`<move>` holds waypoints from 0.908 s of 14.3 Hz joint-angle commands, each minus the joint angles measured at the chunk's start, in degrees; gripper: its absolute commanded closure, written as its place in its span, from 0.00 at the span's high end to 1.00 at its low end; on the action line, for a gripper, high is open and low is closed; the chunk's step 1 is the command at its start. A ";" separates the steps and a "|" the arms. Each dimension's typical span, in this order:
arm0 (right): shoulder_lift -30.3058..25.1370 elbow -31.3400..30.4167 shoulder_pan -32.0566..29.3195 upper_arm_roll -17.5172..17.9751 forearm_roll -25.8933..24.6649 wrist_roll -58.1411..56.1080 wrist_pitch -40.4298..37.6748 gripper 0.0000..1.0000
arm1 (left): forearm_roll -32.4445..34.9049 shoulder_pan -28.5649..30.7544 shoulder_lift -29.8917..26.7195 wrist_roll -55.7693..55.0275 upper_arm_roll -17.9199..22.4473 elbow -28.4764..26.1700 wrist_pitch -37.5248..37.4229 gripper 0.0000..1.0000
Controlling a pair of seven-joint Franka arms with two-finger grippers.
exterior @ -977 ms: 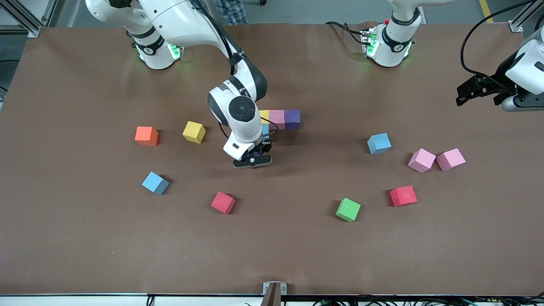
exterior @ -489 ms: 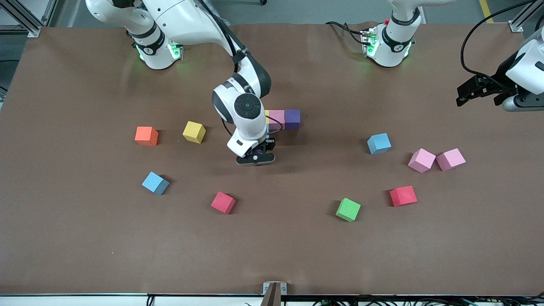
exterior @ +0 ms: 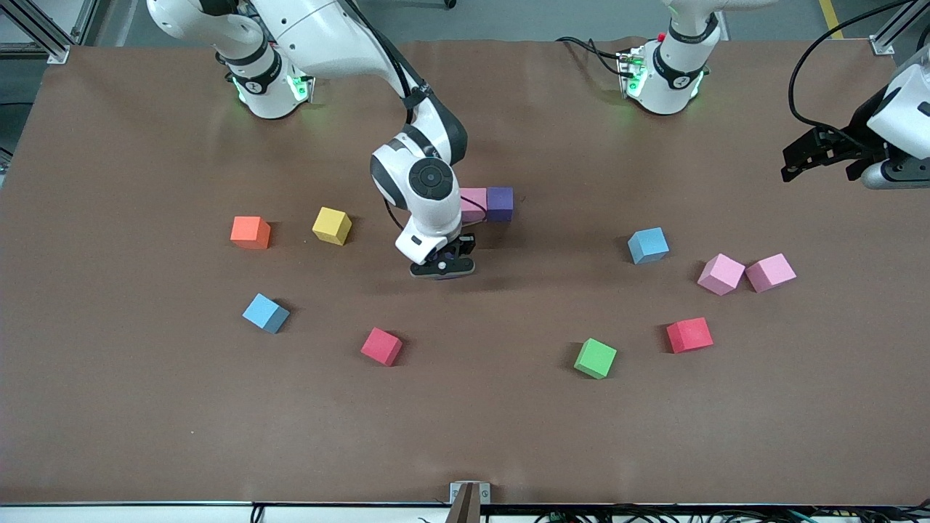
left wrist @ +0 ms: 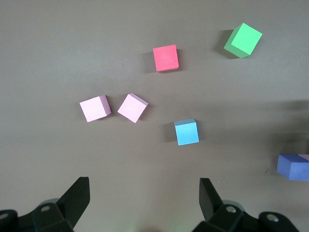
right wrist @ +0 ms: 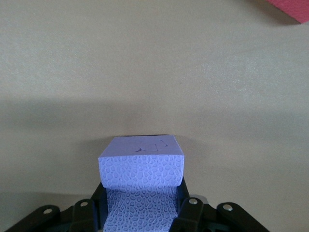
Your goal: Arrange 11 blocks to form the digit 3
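My right gripper [exterior: 442, 267] is shut on a purple block [right wrist: 141, 164], held low over the table by the short row of a pink block [exterior: 474, 203] and a purple block [exterior: 500, 203]. The right wrist hides the rest of that row. Loose blocks lie around: yellow [exterior: 332, 225], blue [exterior: 265, 313], red [exterior: 381, 346], green [exterior: 595, 358], red [exterior: 689, 335], two pink [exterior: 721, 274] [exterior: 771, 272] and blue [exterior: 647, 245]. My left gripper [exterior: 799, 156] is open and empty and waits high at the left arm's end. Its wrist view shows the left gripper [left wrist: 144, 186] over bare table.
An orange cube [exterior: 250, 232] sits beside the yellow block toward the right arm's end. The left wrist view shows the red [left wrist: 165, 58], green [left wrist: 243, 40], two pink [left wrist: 95, 108] [left wrist: 133, 107], blue [left wrist: 186, 132] and purple [left wrist: 293, 166] blocks.
My right gripper has shifted with the purple block toward the left arm's end and closer to the row. Its wrist now covers the yellow and light blue blocks seen there earlier.
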 commanded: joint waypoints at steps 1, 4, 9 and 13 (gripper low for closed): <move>-0.63 -1.30 0.68 -0.43 0.48 1.10 0.87 0.01 | 0.66 -0.24 0.37 -0.47 -0.26 0.85 0.37 1.00; -0.72 -1.39 1.21 -0.43 0.40 2.68 0.52 0.01 | 0.66 -0.24 0.37 -0.47 -0.26 0.85 0.37 1.00; -0.72 -2.09 1.21 -0.43 0.40 3.74 0.69 0.02 | 0.66 -0.24 0.37 -0.47 -0.52 0.85 0.37 1.00; -0.72 -2.09 1.74 -0.43 0.48 4.79 0.69 0.02 | 0.66 -0.24 0.37 -0.47 -0.78 0.85 0.37 1.00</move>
